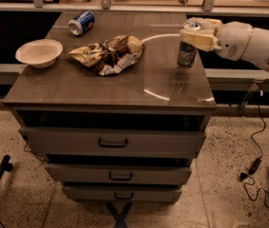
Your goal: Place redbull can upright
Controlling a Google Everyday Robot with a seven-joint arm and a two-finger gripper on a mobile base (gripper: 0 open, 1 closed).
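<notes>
gripper [195, 35]: right side of tabletop [124, 87], clamped round top of redbull can
redbull can [187, 56]: upright, near right edge; can't tell if base touches
blue can [81, 23]: on its side, far left
bowl [39, 52]: left edge
bag [108, 54]: crumpled, middle

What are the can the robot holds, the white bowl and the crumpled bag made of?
The redbull can, held near its top by the gripper at the right edge of the table, looks like thin metal: glossy silver and blue. The bowl looks matte white, plastic or ceramic; cannot tell which. The bag seems thin shiny film: crumpled, with bright creases.
</notes>
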